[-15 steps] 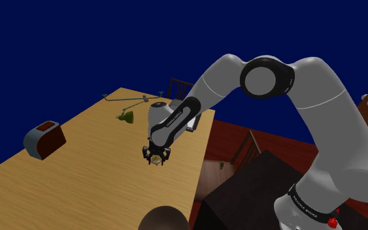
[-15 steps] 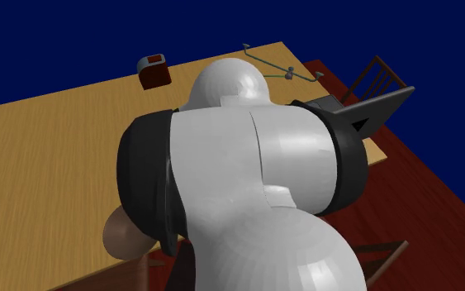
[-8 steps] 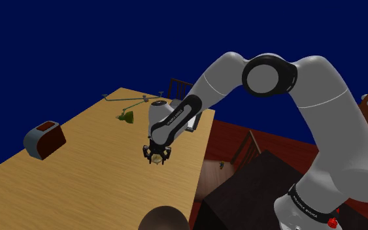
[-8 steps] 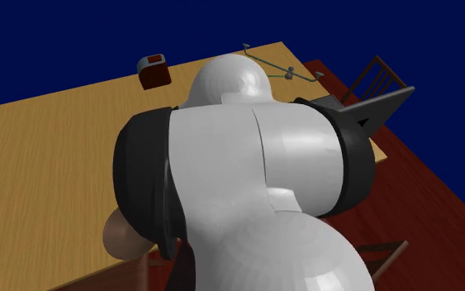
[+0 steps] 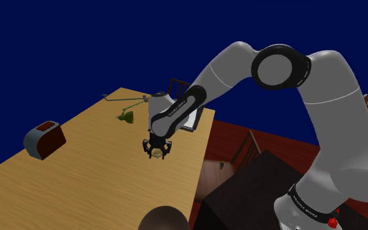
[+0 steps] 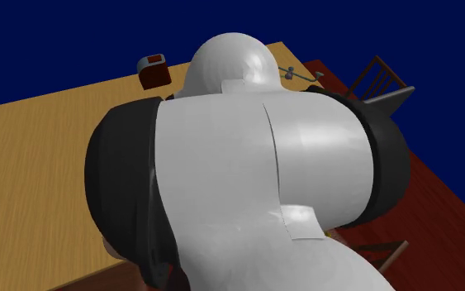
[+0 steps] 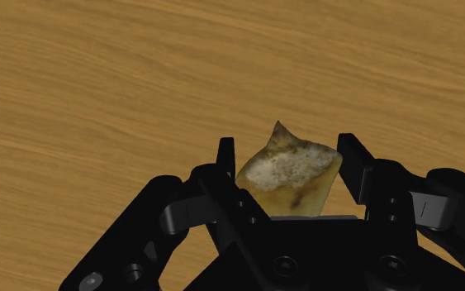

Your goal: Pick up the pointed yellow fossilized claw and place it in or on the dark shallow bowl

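The pick looks done — the gripper (image 5: 155, 154) pinches the pointed yellowish claw (image 7: 290, 175) between its two fingers over the wooden table (image 5: 78, 170) — while the carry to the dark bowl (image 5: 165, 219), at about 6 o'clock from the gripper in the shoulder view, is not yet made.

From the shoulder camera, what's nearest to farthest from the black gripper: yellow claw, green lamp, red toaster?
1. Yellow claw, clasped between the gripper's fingers.
2. Green lamp, beyond it, near the table's far corner.
3. Red toaster, at the shoulder view's far left.
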Controlling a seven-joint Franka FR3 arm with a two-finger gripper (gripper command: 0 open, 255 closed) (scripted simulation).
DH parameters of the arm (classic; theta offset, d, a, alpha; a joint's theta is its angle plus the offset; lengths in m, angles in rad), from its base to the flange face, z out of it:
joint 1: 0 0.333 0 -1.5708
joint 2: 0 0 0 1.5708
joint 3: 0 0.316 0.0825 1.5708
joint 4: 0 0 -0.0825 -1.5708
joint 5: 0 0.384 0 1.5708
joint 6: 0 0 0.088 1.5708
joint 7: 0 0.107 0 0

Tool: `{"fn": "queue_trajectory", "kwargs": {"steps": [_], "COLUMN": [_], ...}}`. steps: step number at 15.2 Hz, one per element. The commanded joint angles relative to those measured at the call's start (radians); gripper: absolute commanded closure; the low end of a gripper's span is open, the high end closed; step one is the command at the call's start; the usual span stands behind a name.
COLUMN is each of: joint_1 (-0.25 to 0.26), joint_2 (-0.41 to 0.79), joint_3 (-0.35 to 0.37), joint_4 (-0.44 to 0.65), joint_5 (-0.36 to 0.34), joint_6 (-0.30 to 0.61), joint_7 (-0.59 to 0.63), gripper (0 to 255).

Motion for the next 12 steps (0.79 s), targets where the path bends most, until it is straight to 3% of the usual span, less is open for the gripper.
{"fn": "queue_trajectory", "kwargs": {"steps": [1,12], "joint_1": [-0.001,-0.013], "joint_2": [-0.026,-0.145], "joint_3": [0.003,0.016], "joint_4": [-0.011,-0.038], "joint_5": [0.002,0.016], "joint_6": [-0.015,-0.107], "joint_7": [0.002,0.002], "gripper": [255,255]}}
